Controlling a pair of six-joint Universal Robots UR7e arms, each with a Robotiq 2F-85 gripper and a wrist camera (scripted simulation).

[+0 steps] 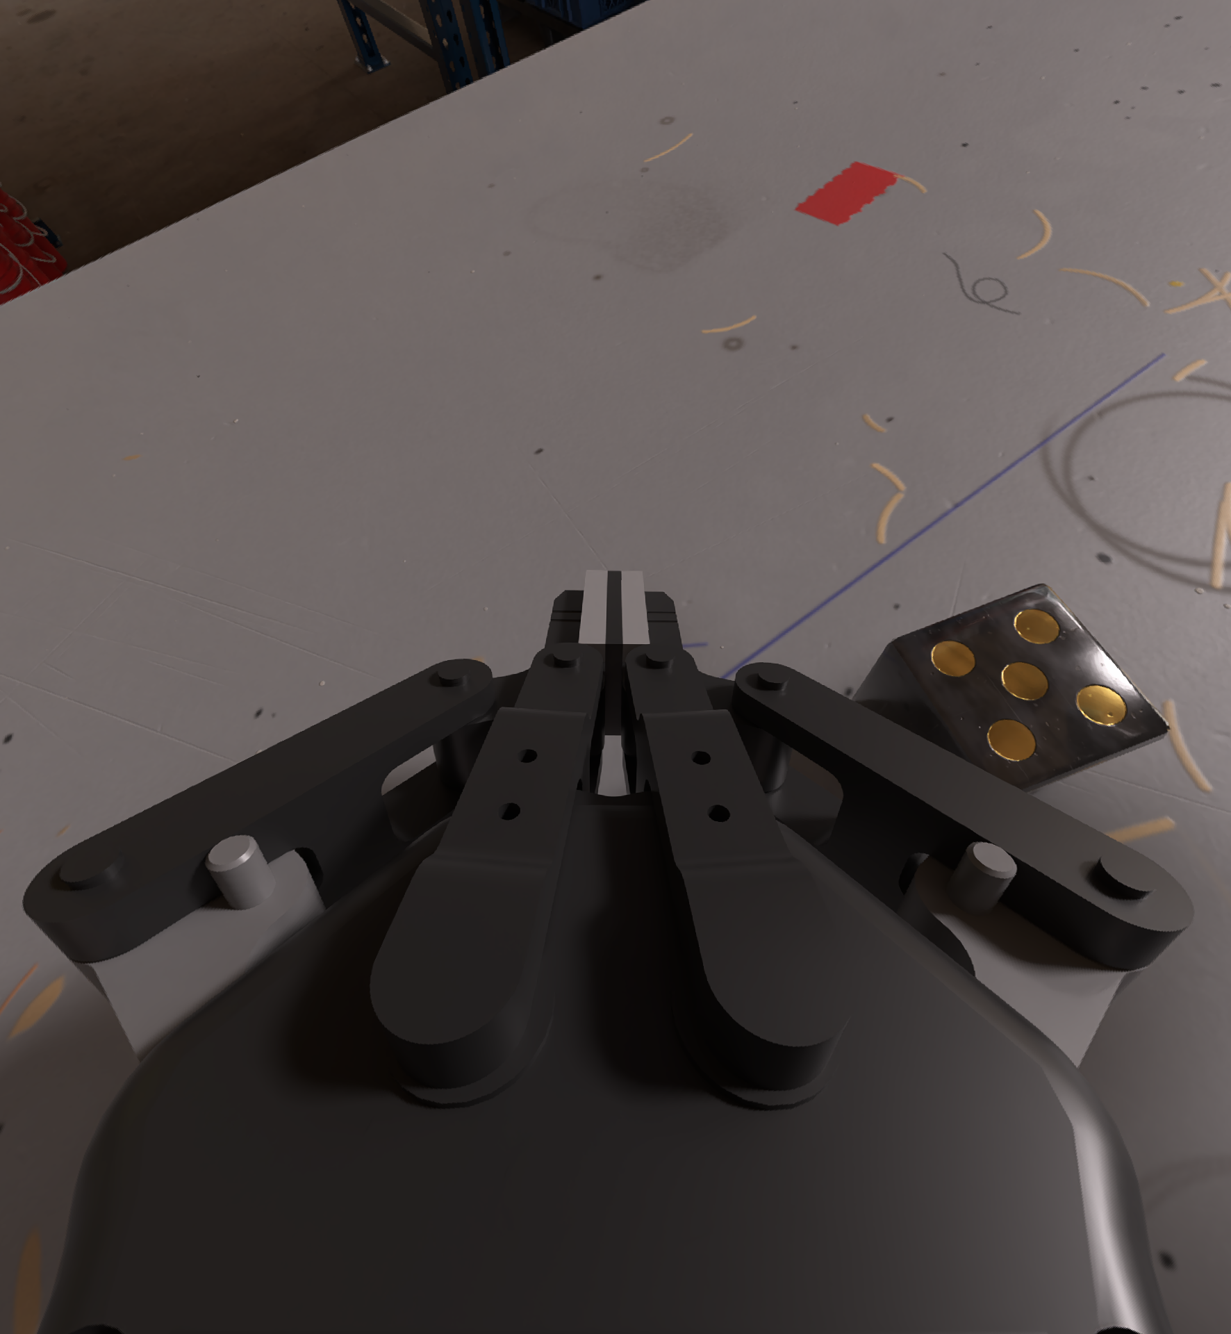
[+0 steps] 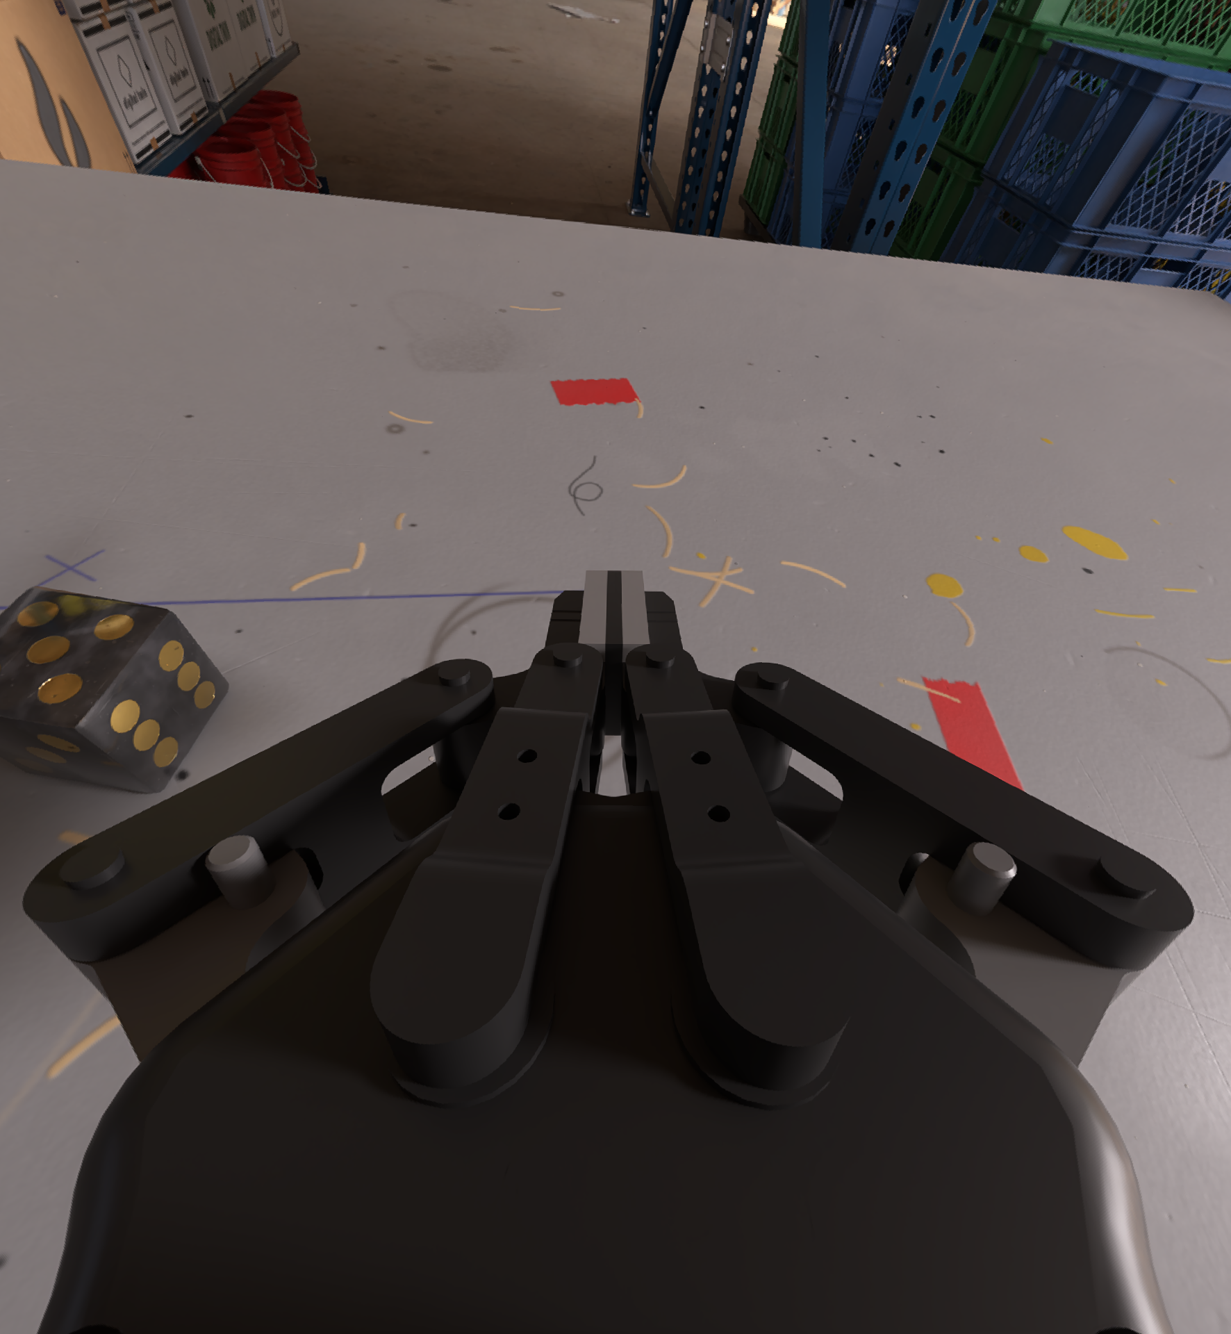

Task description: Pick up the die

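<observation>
Grey table top (image 1: 382,433), scuffed and flecked with paint, fills both wrist views; warehouse floor and racking lie beyond its far edge.

Left gripper (image 1: 614,606): clenched, pale pads pressed together with only a thin dark seam between them, nothing held. It hangs above the table, fingers pointing toward bare surface.

Right gripper (image 2: 614,606): likewise clenched on nothing, pads together, above the table.

Die (image 1: 1017,686): dark, glossy, with gold pips. It rests on the table, five-pip face up. In the left wrist view it sits just beside the gripper's right-hand linkage, which covers its near-left corner. In the right wrist view the die (image 2: 82,686) lies to the left of the fingers, near but apart from them, with a six-pip side face turned toward the camera. Neither gripper touches it.

Thin blue line (image 1: 959,505) drawn on the table runs past the die. Red tape patch (image 1: 847,191) sits farther out, well apart from the die; the right wrist view shows a second red strip (image 2: 973,729) right of the fingers.

Yellow paint blobs (image 2: 1092,543) at right. Blue crates (image 2: 1139,166) and red buckets (image 2: 259,144) stand off the table.
</observation>
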